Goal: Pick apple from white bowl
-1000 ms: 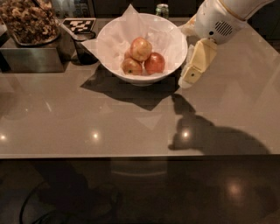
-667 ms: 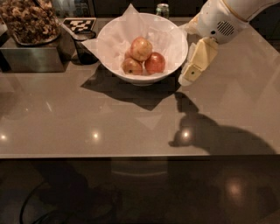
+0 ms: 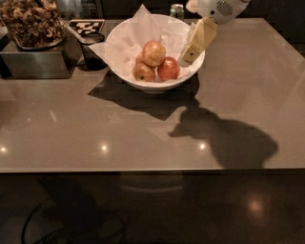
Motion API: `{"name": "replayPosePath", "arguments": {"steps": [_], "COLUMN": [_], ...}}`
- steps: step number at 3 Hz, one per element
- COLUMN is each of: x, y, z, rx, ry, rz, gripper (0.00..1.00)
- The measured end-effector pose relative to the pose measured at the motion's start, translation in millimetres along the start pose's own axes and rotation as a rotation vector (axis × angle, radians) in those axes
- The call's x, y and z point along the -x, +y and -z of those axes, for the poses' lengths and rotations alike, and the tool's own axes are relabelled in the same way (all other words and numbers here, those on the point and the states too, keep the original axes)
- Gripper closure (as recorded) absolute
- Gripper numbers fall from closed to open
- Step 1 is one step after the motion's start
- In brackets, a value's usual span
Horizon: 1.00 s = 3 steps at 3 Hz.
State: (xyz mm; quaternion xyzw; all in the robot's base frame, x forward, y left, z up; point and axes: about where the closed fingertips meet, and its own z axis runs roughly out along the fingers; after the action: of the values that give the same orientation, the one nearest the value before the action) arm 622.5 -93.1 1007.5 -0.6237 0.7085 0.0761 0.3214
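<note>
1. Progress: early. No grasp, no lift yet; judged as the approach step.
2. Target: apple (image 3: 154, 52), upper centre of frame, on top of the pile inside the white bowl (image 3: 157, 86). Touching the fruit beneath, clear of the robot.
3. Tool: gripper (image 3: 187, 57), just right of upper centre, angled down and left over the bowl's right rim. Just beside the deeper red apple (image 3: 168, 68), to the right of the target. Open or closed: open. Nothing seen in its hold.
4. Left to do, by judgement: shift left over the target, come down, close on it, lift it clear of the crumpled paper (image 3: 136, 33).
5. Counts, task side: 1 bowl, 1 paper liner, 1 gripper. Apples: 3 for sure, namely the target, the red one and a smaller yellowish apple (image 3: 143, 72) at lower left of the pile. Possibly a fourth tucked behind on the left; cannot confirm.
6. Counts, rest: 1 tray of brown clumpy food (image 3: 31, 21) at upper left, sitting on 1 metal box (image 3: 33, 66). 1 dark cup (image 3: 91, 47) just left of the bowl. 1 checkered marker (image 3: 86, 26) behind the cup. 1 jar top (image 3: 177, 10) at the top edge. All on 1 grey table (image 3: 143, 138).
</note>
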Motion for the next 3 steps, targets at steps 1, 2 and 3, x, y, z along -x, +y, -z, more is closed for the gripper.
{"name": "replayPosePath", "arguments": {"steps": [1,2,3], "x": [19.7,23.5,23.5], "y": [-24.1,-26.5,-26.5], "z": [-7.6,-5.7,-6.0], "rx": [-0.024,-0.031,-0.031], "ry": [-0.020,-0.027,-0.027], "rz": [0.029,0.033,0.033], "gripper": [0.13,0.33,0.29]}}
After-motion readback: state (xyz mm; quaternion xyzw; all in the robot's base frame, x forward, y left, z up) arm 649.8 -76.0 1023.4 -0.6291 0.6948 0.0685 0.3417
